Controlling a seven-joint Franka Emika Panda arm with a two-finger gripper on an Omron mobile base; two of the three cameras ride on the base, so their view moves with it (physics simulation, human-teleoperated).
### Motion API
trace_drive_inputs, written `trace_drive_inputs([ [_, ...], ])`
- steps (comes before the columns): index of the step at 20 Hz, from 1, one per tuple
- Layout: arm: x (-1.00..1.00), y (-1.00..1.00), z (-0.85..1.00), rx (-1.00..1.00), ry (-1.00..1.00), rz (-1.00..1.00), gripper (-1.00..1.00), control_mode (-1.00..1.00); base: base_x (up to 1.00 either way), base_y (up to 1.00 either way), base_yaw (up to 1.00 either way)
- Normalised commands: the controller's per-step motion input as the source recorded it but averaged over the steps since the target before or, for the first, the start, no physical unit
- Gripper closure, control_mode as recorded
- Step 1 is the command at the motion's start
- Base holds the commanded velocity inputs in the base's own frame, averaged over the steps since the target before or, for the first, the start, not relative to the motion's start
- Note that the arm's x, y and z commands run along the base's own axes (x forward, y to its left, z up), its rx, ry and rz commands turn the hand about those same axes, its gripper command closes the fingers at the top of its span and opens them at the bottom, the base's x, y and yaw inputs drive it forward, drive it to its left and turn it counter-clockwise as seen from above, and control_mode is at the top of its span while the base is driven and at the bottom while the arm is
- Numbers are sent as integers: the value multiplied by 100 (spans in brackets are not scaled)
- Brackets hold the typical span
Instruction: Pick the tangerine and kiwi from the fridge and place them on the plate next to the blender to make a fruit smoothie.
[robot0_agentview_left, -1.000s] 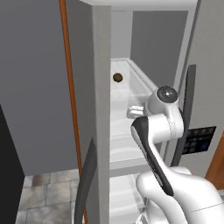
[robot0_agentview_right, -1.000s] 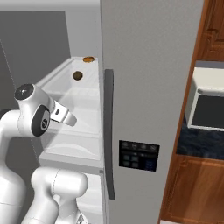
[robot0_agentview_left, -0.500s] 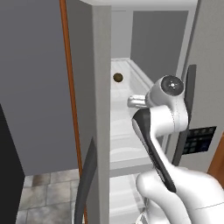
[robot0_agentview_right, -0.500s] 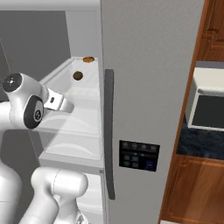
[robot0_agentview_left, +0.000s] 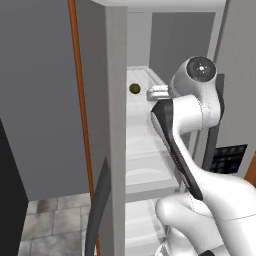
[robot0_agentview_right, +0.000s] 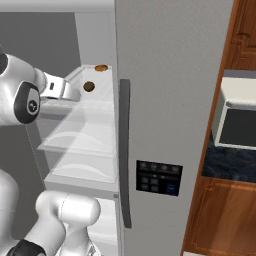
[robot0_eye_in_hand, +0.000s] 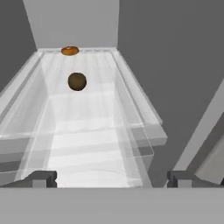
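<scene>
Open fridge, glass shelf bearing kiwi and tangerine, pincer spread wide, empty

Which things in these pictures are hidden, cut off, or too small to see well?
- Tangerine: tiny at the shelf's far end in the hand view.
- Kiwi: small in the left base view, surface detail unreadable.
- Fingers: cut off by the hand view's bottom edge.
- Control panel: symbols too small.
</scene>
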Motion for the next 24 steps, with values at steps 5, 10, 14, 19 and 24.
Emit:
trace_drive_inputs([
  [5, 2, 0, 10, 5, 24, 22, -100, -100, 0, 0, 0],
  [10, 4, 8, -25, 1, 4, 6, -100, -100, 0, 0, 0],
  [14, 35, 9, -18, 0, 0, 0, -100, -100, 0, 0, 0],
  [19, 56, 21, -7, 0, 0, 0, -100, -100, 0, 0, 0],
  [24, 55, 27, -6, 0, 4, 0, -100, -100, 0, 0, 0],
])
